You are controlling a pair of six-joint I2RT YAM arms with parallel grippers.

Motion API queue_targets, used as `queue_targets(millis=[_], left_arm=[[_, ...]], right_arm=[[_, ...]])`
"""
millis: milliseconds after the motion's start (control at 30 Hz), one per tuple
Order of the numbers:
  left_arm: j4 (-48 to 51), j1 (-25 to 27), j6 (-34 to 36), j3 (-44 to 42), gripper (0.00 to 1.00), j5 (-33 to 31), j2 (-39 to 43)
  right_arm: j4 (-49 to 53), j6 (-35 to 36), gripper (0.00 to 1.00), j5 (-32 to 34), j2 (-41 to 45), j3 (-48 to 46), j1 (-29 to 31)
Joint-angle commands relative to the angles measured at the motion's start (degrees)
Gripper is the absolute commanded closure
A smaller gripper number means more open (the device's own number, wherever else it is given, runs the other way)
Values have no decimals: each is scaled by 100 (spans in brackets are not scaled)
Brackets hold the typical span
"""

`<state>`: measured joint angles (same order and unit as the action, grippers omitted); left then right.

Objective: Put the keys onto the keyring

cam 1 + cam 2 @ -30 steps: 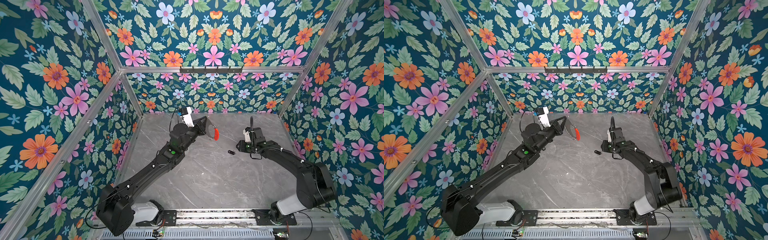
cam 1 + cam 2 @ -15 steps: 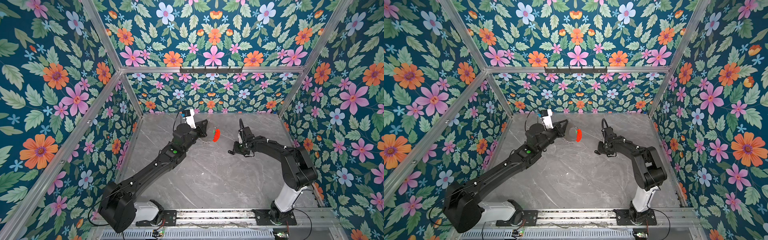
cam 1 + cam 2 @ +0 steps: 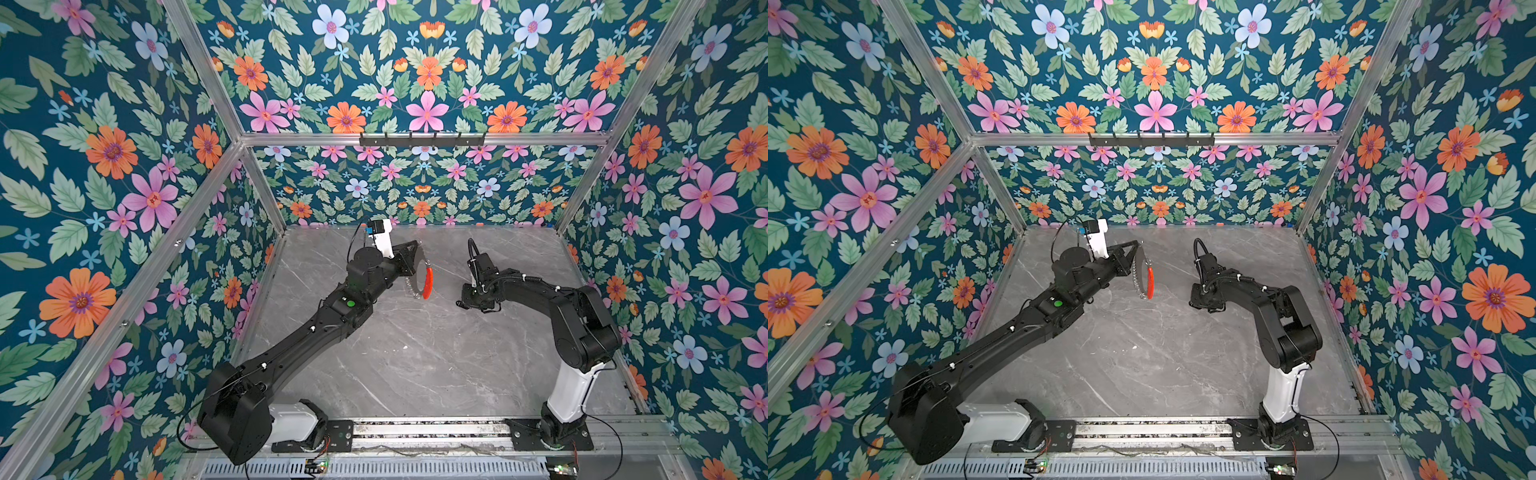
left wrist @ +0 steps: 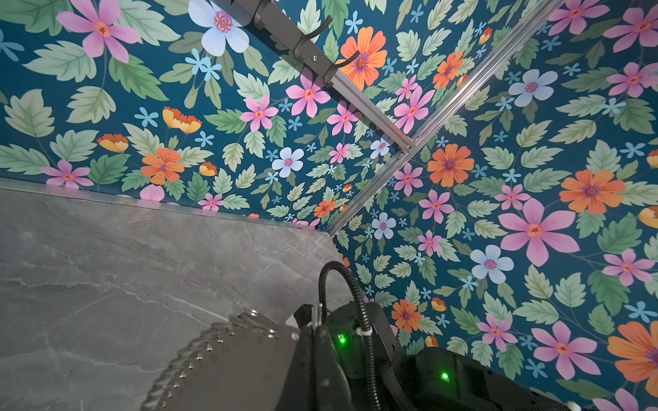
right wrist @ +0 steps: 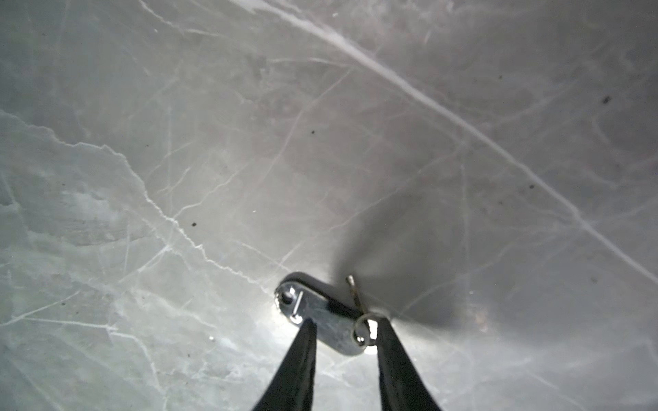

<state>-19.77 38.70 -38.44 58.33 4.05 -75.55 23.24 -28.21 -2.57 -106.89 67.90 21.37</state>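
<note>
My left gripper point(image 3: 409, 257) point(image 3: 1133, 254) is shut on the keyring point(image 3: 424, 279) point(image 3: 1147, 281), holding it edge-on above the table with its red arc facing the right arm. In the left wrist view the keyring's grey plate point(image 4: 228, 366), fringed with small split rings, sits clamped between the dark fingers point(image 4: 322, 356). My right gripper point(image 3: 465, 300) point(image 3: 1196, 300) is down on the table and hides a key in both top views. In the right wrist view my right gripper point(image 5: 344, 323) is closed in on that key's shiny grey oval tag point(image 5: 322, 320). Its small ring point(image 5: 362, 329) touches one fingertip.
The grey marble table point(image 3: 415, 365) is boxed in by floral walls on three sides and aluminium posts. A black hook rail point(image 3: 422, 139) runs along the back wall. The right arm's wrist point(image 4: 359, 341) sits close behind the keyring in the left wrist view.
The right gripper swung left and came down over the key with the grey tag, and its jaws narrowed around it. The left arm moved only a little, and the keyring turned more edge-on.
</note>
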Motion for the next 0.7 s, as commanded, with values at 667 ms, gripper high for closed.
queue_targets(millis=[667], left_arm=[[-313, -5, 64, 47, 100, 102, -39]], right_arm=[[131, 224, 100, 68, 527, -100, 15]])
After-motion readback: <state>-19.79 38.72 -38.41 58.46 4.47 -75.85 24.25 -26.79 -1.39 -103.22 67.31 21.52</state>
